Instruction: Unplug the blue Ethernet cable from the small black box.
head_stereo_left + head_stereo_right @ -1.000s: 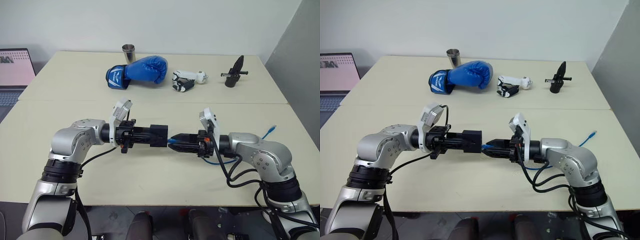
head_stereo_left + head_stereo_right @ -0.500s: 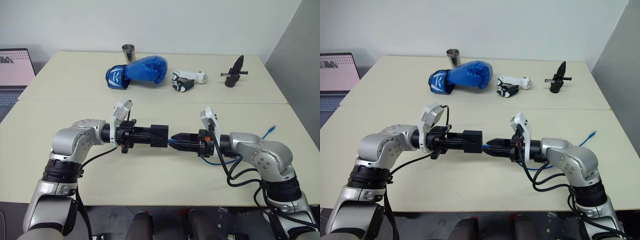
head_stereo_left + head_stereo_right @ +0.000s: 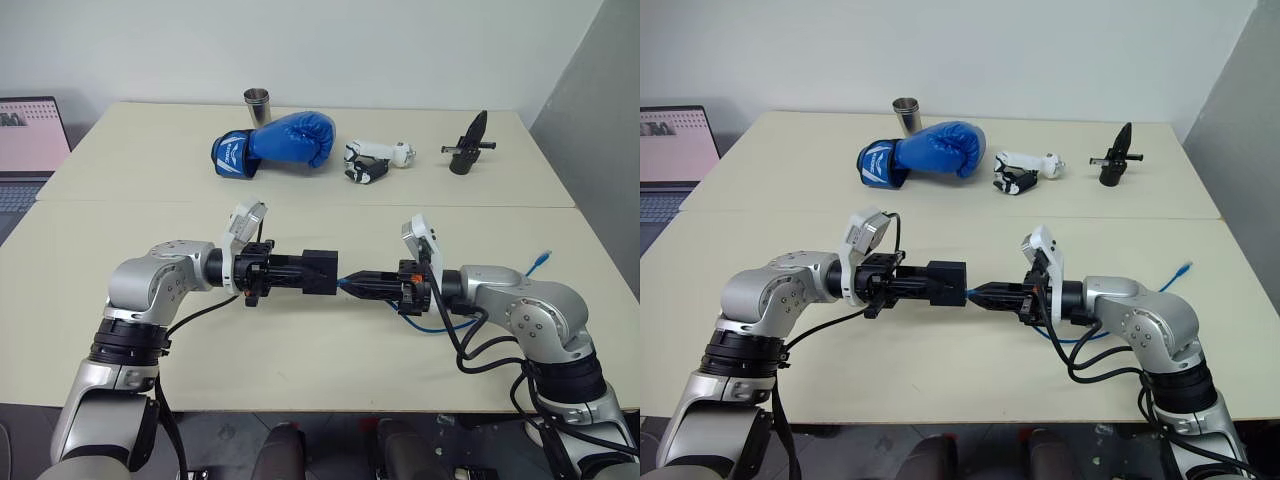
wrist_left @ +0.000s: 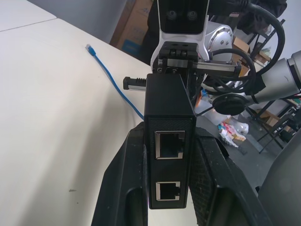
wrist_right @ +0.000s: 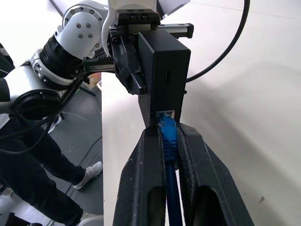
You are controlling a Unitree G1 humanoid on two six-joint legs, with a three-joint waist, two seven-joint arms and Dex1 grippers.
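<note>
Above the near half of the pale beige table (image 3: 120,190), the two arms meet end to end. The left gripper (image 3: 300,272) points toward the right and is clamped on the small matte-black rectangular box (image 3: 318,271), one black finger pressed against each broad face. In the left wrist view the box (image 4: 169,141) stands between the fingers (image 4: 123,188) with two empty sockets on the edge facing that camera.

The right gripper (image 3: 352,284) points toward the left, its tip just beside the box's right edge. Its two black fingers (image 5: 141,174) are pressed together on the plug end of the thin bright-blue Ethernet cable (image 5: 168,141), which runs along the narrow slot between them. The plug sits in the socket on the box's edge, still inserted, directly ahead of the fingertips.

From the right gripper the blue cord passes back under the right forearm, loops on the table near the arm (image 3: 430,322), and ends with its free plug lying on the table at the far right (image 3: 543,259).

On the far half of the table, well apart from the arms, lie a blue boxing glove (image 3: 280,140), a small metal cup (image 3: 257,103) behind it, a white-and-black gadget (image 3: 372,160) and a black pointed clamp-like object (image 3: 468,143). A laptop with a pink screen (image 3: 30,135) stands at the far left.
</note>
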